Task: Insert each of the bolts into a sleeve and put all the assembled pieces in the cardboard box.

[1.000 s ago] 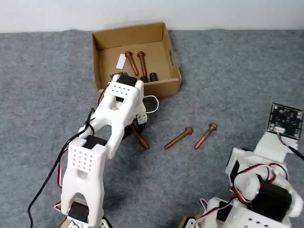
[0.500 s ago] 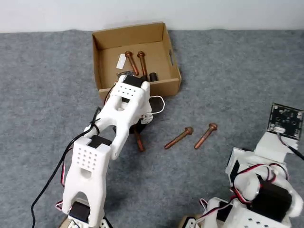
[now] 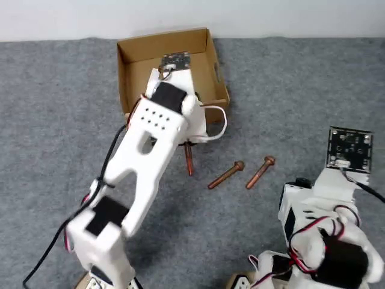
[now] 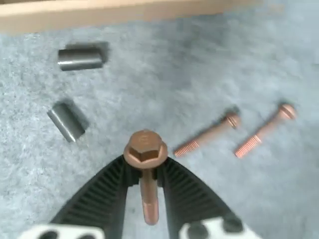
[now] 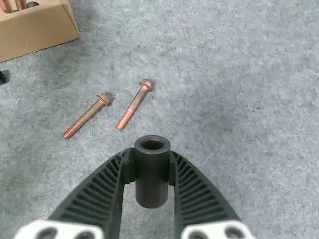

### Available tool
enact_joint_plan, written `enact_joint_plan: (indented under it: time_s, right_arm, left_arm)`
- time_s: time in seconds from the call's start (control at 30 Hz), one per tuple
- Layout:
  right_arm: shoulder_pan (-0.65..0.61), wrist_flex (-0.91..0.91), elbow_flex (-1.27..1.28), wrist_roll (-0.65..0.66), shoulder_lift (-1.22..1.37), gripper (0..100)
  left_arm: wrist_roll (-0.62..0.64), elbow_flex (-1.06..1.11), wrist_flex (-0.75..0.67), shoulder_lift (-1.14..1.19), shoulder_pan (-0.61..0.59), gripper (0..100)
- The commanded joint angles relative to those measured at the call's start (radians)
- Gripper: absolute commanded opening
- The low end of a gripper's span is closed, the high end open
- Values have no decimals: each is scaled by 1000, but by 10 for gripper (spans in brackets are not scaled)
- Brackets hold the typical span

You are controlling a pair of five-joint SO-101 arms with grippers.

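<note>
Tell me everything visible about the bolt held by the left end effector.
The bolt is copper-coloured and looks metallic, with a flanged hexagonal head above its shank. The left end effector is shut on the shank just under the head, with one black ribbed finger on each side. The bolt hangs head up, tip toward the grey carpet, just in front of the cardboard box and near two loose bolts. Its tip is clear of the carpet.
</note>
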Motion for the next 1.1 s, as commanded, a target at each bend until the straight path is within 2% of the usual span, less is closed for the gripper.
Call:
enact_joint_plan:
  time_s: [0.0, 0.2, 0.3, 0.47, 0.6, 0.73, 0.93, 1.07]
  right_arm:
    - [-13, 38, -44, -12, -1, 9]
    - [-19, 16, -41, -204, 1, 9]
    - [-21, 2, -41, -267, 1, 9]
    - [-50, 1, 72, -313, -27, 9]
    - [-67, -77, 195, -304, -194, 8]
    - [-200, -205, 370, -221, -387, 8]
    - [-470, -360, 545, -212, -565, 8]
    - [-536, -400, 591, -216, -570, 8]
  left_arm:
    - [-34, 68, 28, -241, 12, 4]
    - [-61, 268, -21, -482, 12, 4]
    - [-120, 386, -41, -588, 14, 4]
    - [-135, 587, -144, -779, 8, 4]
    - [-135, 782, -275, -936, 9, 4]
    - [-135, 932, -362, -1065, 3, 4]
    - [-137, 1024, -377, -1198, 3, 4]
    - [-137, 1063, -437, -1280, 3, 5]
